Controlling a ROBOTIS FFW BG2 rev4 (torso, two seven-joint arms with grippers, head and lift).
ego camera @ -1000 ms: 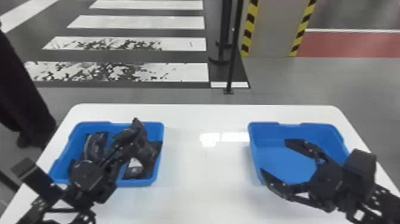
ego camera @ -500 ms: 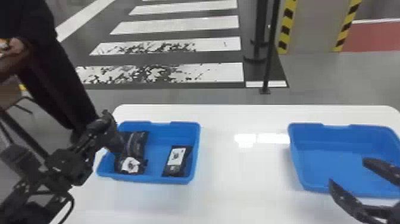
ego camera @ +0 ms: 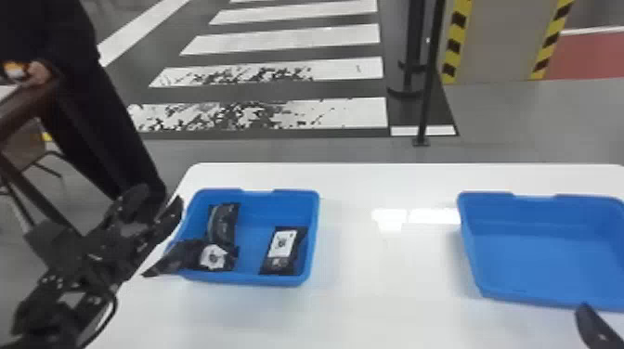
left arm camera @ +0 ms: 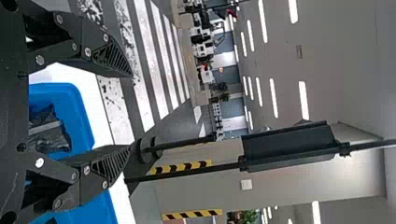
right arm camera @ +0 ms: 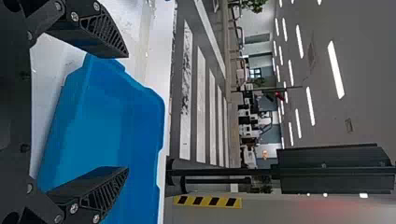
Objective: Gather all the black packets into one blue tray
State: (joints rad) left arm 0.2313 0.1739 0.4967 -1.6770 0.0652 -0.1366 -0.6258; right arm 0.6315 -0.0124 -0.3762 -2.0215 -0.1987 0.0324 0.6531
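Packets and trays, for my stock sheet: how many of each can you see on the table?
Black packets: 4 visible
Blue trays: 2
Total: 6

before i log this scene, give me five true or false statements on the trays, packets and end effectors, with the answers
1. A left tray and a right tray, both blue, stand on the white table. True.
2. The black packets lie in the right tray. False: the black packets lie in the left tray.
3. The left end effector is shut on a packet. False: it is open, with nothing between its fingers.
4. The right end effector is open. True.
5. Both trays are red. False: both are blue.
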